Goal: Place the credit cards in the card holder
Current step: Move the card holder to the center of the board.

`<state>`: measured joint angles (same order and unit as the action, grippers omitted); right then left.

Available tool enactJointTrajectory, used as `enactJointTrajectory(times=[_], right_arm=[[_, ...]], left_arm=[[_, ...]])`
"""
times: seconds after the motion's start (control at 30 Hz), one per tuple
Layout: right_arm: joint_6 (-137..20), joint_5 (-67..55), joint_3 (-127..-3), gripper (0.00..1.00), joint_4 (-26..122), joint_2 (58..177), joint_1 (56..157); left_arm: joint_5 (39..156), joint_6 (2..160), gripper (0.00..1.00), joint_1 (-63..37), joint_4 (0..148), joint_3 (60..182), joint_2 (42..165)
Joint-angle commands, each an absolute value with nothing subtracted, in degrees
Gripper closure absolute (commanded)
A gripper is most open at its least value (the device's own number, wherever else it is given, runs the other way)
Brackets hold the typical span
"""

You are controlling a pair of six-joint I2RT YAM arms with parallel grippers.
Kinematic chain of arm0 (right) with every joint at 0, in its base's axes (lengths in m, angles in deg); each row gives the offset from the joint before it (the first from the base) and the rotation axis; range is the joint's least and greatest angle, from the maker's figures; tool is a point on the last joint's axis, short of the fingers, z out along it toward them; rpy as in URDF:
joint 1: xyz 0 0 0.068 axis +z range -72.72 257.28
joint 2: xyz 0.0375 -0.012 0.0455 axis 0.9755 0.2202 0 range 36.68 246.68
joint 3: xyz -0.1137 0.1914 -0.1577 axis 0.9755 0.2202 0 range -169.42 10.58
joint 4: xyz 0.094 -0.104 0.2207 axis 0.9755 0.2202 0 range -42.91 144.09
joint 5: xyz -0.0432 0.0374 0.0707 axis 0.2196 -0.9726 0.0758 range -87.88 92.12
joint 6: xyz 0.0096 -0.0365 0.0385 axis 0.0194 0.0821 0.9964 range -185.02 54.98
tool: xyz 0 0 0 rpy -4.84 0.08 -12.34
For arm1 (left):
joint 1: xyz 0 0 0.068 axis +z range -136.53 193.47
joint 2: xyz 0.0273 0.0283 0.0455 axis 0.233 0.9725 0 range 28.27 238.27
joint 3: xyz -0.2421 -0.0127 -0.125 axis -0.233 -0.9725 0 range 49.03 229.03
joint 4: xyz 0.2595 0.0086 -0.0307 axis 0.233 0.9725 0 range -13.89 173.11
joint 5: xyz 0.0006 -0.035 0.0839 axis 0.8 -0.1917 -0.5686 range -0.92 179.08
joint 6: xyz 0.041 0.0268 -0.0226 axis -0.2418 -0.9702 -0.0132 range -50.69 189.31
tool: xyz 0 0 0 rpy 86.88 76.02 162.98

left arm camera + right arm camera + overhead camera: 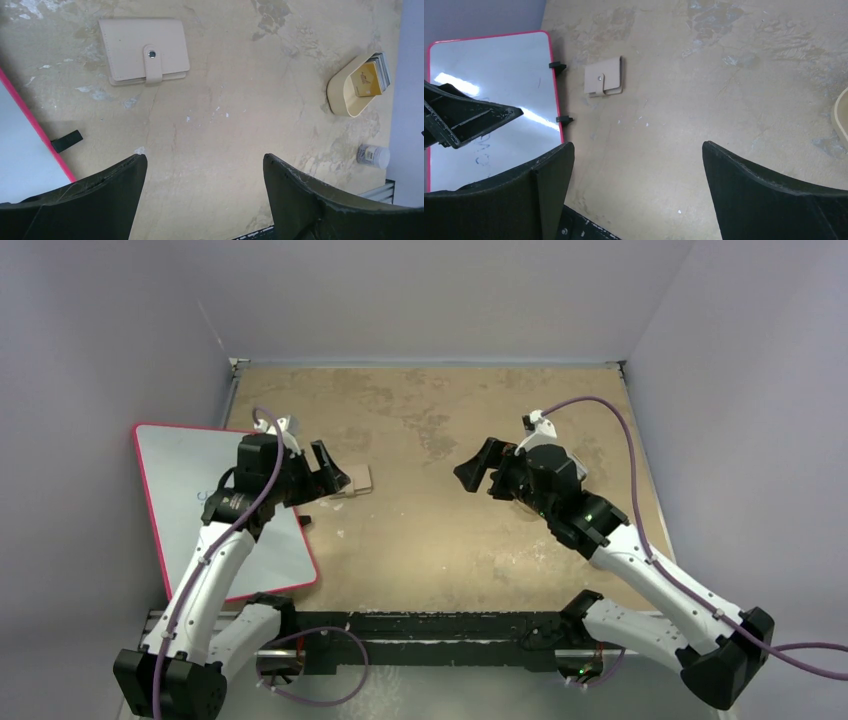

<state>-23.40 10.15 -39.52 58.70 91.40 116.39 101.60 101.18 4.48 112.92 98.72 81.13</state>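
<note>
Your left gripper point(205, 160) hangs wide open and empty above the counter point(225, 130). Ahead of it, off to the left in the wrist view, the card holder point(142, 50) lies flat and closed with its snap fastened, its long axis running across the view and its tab wrapped over the edge nearer the gripper. Farther right, the credit cards point(372, 77) stand on edge in a tan tray point(337, 95), a gold one in front of the pale ones. Your right gripper point(638, 147) is also spread wide with nothing in it, well apart from the card holder, which sits beside the whiteboard point(494, 75).
</note>
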Motion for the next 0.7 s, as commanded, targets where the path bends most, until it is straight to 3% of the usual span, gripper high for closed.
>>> enactJointTrajectory(times=[0.0,0.2,0.37,0.53,0.67], right_arm=[[-22.35,11.65,-39.31,0.01,55.70,89.48,116.86],[-22.79,11.70,-39.40,0.01,55.89,89.15,116.91],[-23.41,11.55,-39.43,0.01,55.81,89.15,116.84],[-24.48,11.18,-39.66,0.01,55.34,89.08,116.89],[-25.97,10.95,-39.38,0.01,53.84,88.14,116.89]], left_arm=[[104.95,102.36,0.14,5.09,108.67,98.34,81.25],[101.64,101.99,0.13,5.13,108.47,98.61,83.41],[92.38,101.73,0.14,5.13,110.64,100.47,86.71],[85.86,102.27,0.30,5.14,112.28,102.61,94.06],[82.04,102.02,0.36,5.18,111.86,104.61,102.19]])
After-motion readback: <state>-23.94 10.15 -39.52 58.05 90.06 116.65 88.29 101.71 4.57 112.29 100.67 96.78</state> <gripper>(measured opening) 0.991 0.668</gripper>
